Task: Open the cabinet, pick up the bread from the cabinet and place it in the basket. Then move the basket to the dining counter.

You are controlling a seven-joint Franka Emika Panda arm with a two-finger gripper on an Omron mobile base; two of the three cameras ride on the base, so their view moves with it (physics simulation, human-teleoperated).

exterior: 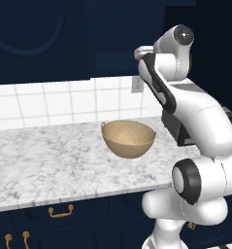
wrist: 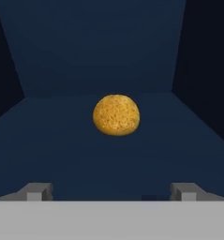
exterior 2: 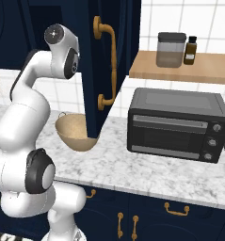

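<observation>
Fingertips [wrist: 36,191] of my claw [wrist: 111,192] stood wide and empty, the bread [wrist: 116,115] at twelve o'clock, apart, on the cabinet [wrist: 108,56] floor. Its door [exterior 2: 102,70] was open; grasping, dropping bread into the basket [exterior: 128,138], and carrying that remained, I judged.

Toaster oven [exterior 2: 176,124], jar [exterior 2: 171,49], bottle [exterior 2: 191,51]

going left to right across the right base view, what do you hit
robot arm → basket → open cabinet door with its brass handle → toaster oven, with the jar and then the dark bottle on the wooden shelf above it
</observation>
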